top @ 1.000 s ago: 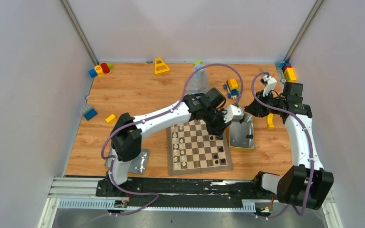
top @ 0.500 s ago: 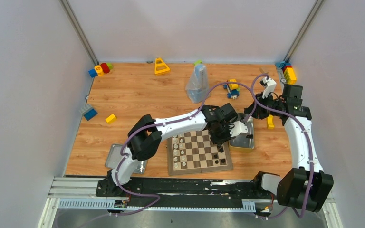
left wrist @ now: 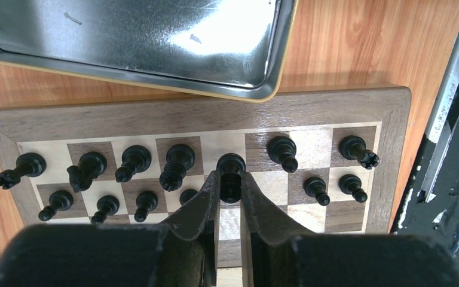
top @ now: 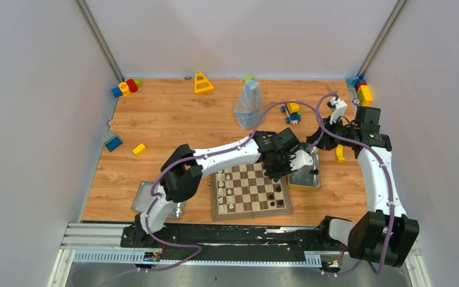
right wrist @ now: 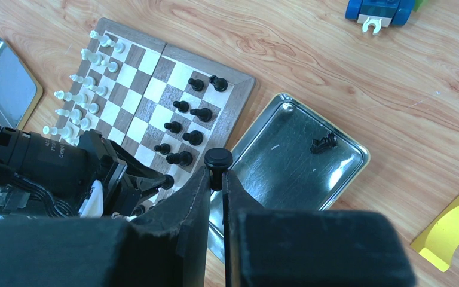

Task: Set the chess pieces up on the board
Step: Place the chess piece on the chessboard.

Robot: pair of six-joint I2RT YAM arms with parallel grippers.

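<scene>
Left wrist: fingers clamp piece (maybe king) nr board edge.

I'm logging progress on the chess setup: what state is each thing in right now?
Left gripper: shut on a black piece in the back row.
Right gripper: shut on a second black piece, off the board.
Board: unfolded, flat.
Tin: open, one loose piece lying inside.

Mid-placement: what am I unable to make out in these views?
- Left wrist: the left gripper hides part of the top of its black piece; contact with the board is unclear.
- Top: the left arm covers the board's far right corner; pieces are too small to name.
- Right wrist: the right gripper hides the lower half of its held piece; the loose piece in the tin is too small to name.
</scene>
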